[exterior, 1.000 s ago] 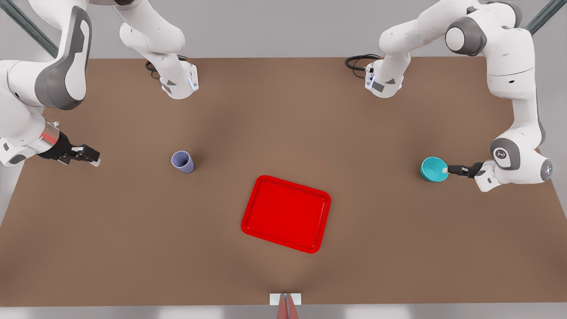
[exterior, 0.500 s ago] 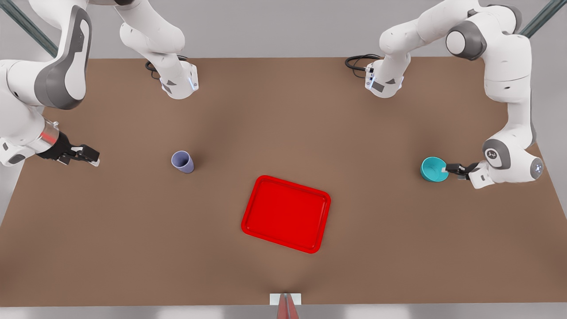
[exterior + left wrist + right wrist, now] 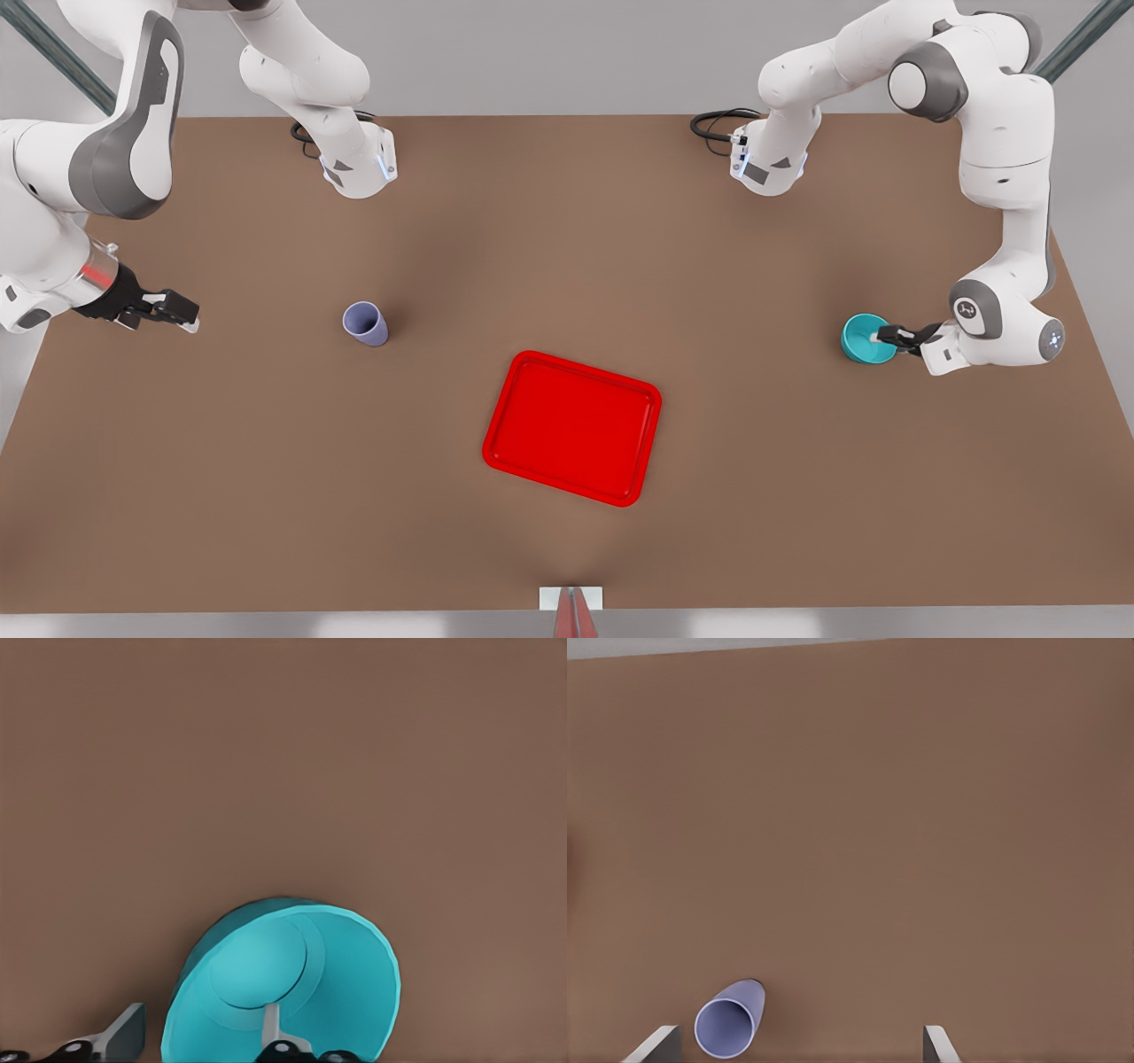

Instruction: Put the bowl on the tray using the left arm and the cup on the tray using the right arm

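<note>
Our left gripper straddles the wall of the small round turquoise bowl; our right gripper waits spread wide near the table edge.

In the front view we see the bowl on the brown table at the front view's right, well apart from the bright red flat rectangular tray lying near the middle. In our left wrist view one finger reaches inside the bowl and the other finger sits outside its wall, a gap showing there, so the jaws are parted around the rim, not yet pinching. The small pale lavender tapered cup stands upright at the front view's left, apart from the tray. Our right wrist view shows the cup ahead of two separated fingertips.
</note>
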{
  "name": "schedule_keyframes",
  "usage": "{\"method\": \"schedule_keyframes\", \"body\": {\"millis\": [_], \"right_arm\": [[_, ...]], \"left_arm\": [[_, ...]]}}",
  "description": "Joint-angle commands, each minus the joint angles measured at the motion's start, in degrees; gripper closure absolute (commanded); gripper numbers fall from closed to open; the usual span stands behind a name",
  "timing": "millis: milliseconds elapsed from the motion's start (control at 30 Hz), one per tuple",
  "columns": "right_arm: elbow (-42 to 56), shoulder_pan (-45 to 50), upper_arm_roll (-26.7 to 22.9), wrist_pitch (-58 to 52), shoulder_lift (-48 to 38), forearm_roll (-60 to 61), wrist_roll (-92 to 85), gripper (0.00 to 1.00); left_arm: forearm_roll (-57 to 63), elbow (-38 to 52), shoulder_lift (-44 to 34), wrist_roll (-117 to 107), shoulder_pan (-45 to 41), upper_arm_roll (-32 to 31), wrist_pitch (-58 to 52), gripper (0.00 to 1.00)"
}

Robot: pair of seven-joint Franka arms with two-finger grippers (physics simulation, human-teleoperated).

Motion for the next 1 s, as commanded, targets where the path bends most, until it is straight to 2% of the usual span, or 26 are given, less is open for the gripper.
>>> {"method": "schedule_keyframes", "body": {"millis": [0, 100, 200, 467, 533, 600, 700, 800, 967], "right_arm": [[0.0, 0.0, 0.0, 0.0, 0.0, 0.0, 0.0, 0.0], [0.0, 0.0, 0.0, 0.0, 0.0, 0.09, 0.0, 0.0], [0.44, 0.0, -0.08, 0.0, 0.43, 0.0, 0.0, 0.0], [0.79, 0.0, 0.0, -0.09, 0.61, 0.0, -0.08, 0.0], [0.79, 0.0, 0.0, -0.09, 0.61, 0.0, -0.08, 0.0], [0.79, 0.0, 0.0, -0.09, 0.61, 0.0, -0.08, 0.0], [0.79, 0.0, 0.0, -0.09, 0.61, 0.0, -0.08, 0.0], [0.79, 0.0, 0.0, -0.09, 0.61, 0.0, -0.08, 0.0], [0.79, 0.0, 0.0, -0.09, 0.61, 0.0, -0.08, 0.0]], "left_arm": [[-0.01, 0.0, 0.0, -0.01, 0.0, 0.0, 0.02, 0.72], [-0.01, 0.0, 0.26, -0.54, -0.18, 0.0, 0.98, 0.72], [-0.01, 0.09, 0.35, -0.54, -0.53, 0.0, 1.77, 0.78], [-0.01, 0.44, -0.09, -1.94, -1.23, 0.0, 1.34, 0.79], [-0.36, 0.53, -2.02, -5.54, -4.3, 0.0, -0.16, 0.79], [-0.63, 0.61, -5.09, -15.37, -13.08, 0.0, -2.27, 0.79], [-2.21, 7.99, -4.66, -39.89, -28.29, -0.79, -2.53, 0.79], [-2.03, 21.18, 2.02, -71.1, -30.32, -14.49, -4.2, 0.79], [-2.3, 31.38, 12.39, -77.18, -35.6, -15.47, -1.65, 0.79]]}}
